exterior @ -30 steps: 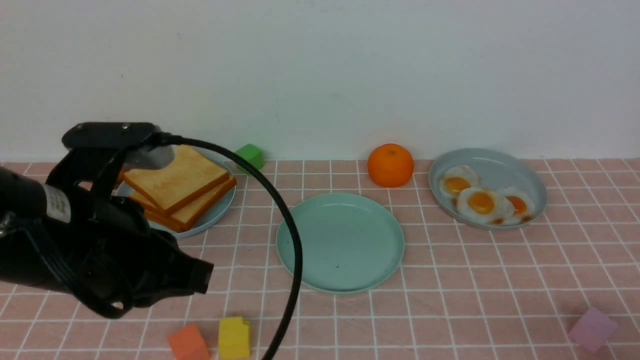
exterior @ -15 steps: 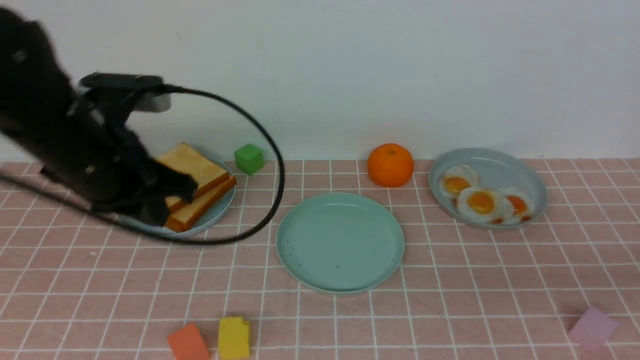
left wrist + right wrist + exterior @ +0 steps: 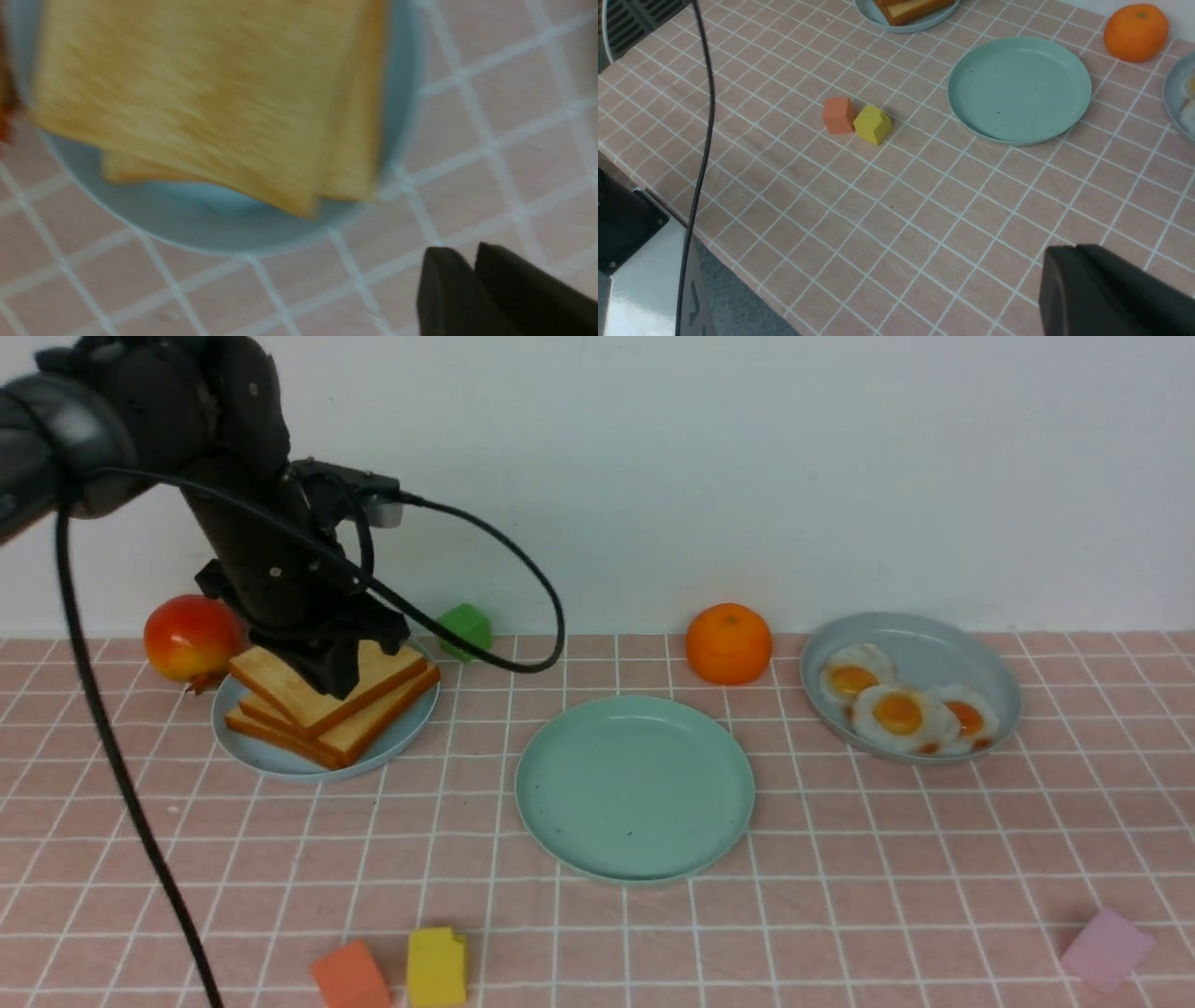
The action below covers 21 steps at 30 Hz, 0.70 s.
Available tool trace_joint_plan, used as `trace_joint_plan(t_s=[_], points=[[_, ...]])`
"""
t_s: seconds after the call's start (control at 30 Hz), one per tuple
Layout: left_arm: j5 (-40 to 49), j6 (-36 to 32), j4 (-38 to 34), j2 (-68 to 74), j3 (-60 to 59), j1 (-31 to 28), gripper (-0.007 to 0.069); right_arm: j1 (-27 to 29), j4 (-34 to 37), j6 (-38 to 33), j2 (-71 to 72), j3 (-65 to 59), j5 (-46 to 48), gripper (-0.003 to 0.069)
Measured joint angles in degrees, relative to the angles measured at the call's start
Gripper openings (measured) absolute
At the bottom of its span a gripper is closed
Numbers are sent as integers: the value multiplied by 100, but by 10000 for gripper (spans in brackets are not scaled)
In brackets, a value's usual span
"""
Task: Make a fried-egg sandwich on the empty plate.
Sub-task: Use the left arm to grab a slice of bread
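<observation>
A stack of golden-brown toast slices [image 3: 373, 695] lies on a pale blue plate [image 3: 401, 733] at the back left. It also shows, blurred, in the left wrist view [image 3: 210, 93]. My left gripper [image 3: 336, 686] hangs just over the top slice, slightly open and empty; its tips [image 3: 467, 254] show a small gap between them. The mint-green plate [image 3: 635, 789] sits bare in the middle, and it also shows in the right wrist view [image 3: 1020, 88]. Three fried eggs [image 3: 898, 714] lie in a grey-blue dish [image 3: 943, 644] at the back right. My right gripper [image 3: 1069, 254] is shut and empty above the table's near side.
An orange [image 3: 728, 644], a green cube [image 3: 465, 627] and a red fruit [image 3: 191, 637] stand along the back. An orange cube [image 3: 350, 975] and a yellow cube [image 3: 436, 966] lie near the front, a pink cube [image 3: 1106, 947] at the front right. The left arm's cable [image 3: 523, 579] loops over the table.
My left arm has swung down and back from the front left over the toast plate, uncovering the red fruit. Nothing on the table has moved.
</observation>
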<state>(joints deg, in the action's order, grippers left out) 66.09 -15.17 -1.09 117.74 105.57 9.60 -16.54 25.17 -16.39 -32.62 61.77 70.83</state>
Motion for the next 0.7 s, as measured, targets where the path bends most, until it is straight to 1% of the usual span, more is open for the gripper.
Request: trace_joint_plan(t_s=[0.17,0.3,0.37,0.5,0.57,0.7], points=[[-755,-53,396,334,66,-7,333,0,0,-6,2,0,-93,53],[-1120,-70,579,664,78,-7,421,0,-6,-6,2,0,-272,59],[-1208,-75,753,808,78,-7,436,0,-30,-6,2,0,-345,61],[-1282,-76,991,972,97,-7,438,0,-48,-6,2,0,-376,65],[-1319,-71,1132,1026,126,-1,423,0,-63,-6,2,0,-376,69],[-1362,-71,1208,1070,131,-1,367,0,-63,-6,2,0,-376,73]])
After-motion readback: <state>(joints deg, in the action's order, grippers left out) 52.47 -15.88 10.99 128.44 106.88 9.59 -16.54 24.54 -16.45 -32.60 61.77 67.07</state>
